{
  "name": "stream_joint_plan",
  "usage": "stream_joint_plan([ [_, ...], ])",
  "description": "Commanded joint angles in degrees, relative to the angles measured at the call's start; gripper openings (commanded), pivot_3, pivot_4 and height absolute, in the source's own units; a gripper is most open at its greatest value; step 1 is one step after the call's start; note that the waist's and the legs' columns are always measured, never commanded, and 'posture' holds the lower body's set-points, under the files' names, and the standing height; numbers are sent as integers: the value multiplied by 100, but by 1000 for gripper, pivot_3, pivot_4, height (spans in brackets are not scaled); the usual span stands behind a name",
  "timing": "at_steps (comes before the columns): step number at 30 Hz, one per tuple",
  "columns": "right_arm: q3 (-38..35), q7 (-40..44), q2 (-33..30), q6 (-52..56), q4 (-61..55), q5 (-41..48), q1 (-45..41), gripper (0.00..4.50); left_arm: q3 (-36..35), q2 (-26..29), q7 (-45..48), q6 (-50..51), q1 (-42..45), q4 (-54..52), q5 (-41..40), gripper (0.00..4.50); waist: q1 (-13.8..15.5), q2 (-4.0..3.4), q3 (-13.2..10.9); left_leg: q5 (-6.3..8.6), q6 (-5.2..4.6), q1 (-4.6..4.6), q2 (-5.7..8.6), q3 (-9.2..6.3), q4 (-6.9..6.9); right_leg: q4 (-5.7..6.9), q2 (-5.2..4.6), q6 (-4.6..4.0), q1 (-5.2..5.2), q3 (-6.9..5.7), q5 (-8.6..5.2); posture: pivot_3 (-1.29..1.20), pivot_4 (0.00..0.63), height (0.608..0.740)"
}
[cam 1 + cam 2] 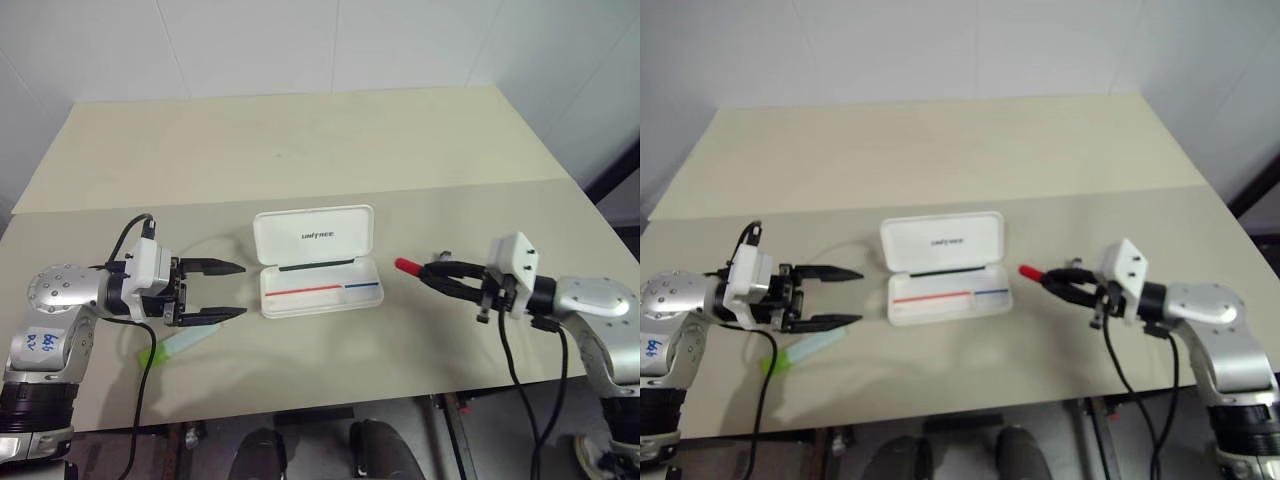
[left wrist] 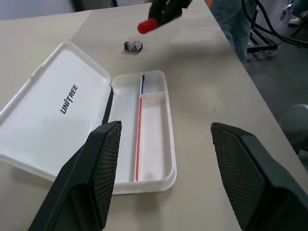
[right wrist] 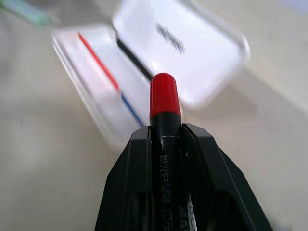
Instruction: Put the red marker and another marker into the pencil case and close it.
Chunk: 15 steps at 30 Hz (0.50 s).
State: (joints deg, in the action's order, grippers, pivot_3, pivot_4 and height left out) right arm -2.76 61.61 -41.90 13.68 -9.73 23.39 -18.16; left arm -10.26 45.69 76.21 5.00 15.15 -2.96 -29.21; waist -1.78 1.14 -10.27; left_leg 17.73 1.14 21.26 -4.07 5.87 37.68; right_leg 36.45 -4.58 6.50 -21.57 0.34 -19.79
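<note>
Red marker pinched in the right gripper, lifted beside the open pencil case.

The right gripper (image 1: 432,274) has its fingers pressed onto the red marker (image 1: 408,267), whose red cap sticks out past the fingertips toward the pencil case (image 1: 318,262), lid up on the table (image 1: 300,150). The left gripper (image 1: 236,290) hangs spread and empty on the case's other side, with the green highlighter (image 1: 185,343) lying on the table just below it.

Dark lettering "UNITREE" stands on the inner face of the raised lid of the pencil case (image 2: 57,110) — ahead of the left gripper (image 1: 222,290). White print on the red marker (image 3: 166,159) barrel — not legible.
</note>
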Motion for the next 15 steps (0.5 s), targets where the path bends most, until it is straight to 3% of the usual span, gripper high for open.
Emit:
stream_joint_plan([
  [1, 414, -72, 241, 46, -65, -150, -405, 593, -78, 34, -33, -123, 12, 48, 28, 3168, 4, 0, 0, 0, 0, 1, 1, 0, -1, 0, 0, 0, -1, -1, 0, 0, 150, 740],
  [8, 1650, 220, 1059, -978, 1362, -1182, -1701, 593, -121, 146, 51, -311, -57, 218, 160, 3168, -10, 1, -1, 1, 1, 8, 4, 13, 2, -8, -6, -1, -7, 0, -1, 0, 150, 740],
  [15, 2027, 357, 1752, -1945, 2681, -1685, -2380, 593, -200, 168, -53, -282, -260, 7, 115, 3168, -21, 1, -2, -10, 21, 28, -6, 29, -2, 17, -2, -3, -39, -2, -2, 0, 150, 740],
])
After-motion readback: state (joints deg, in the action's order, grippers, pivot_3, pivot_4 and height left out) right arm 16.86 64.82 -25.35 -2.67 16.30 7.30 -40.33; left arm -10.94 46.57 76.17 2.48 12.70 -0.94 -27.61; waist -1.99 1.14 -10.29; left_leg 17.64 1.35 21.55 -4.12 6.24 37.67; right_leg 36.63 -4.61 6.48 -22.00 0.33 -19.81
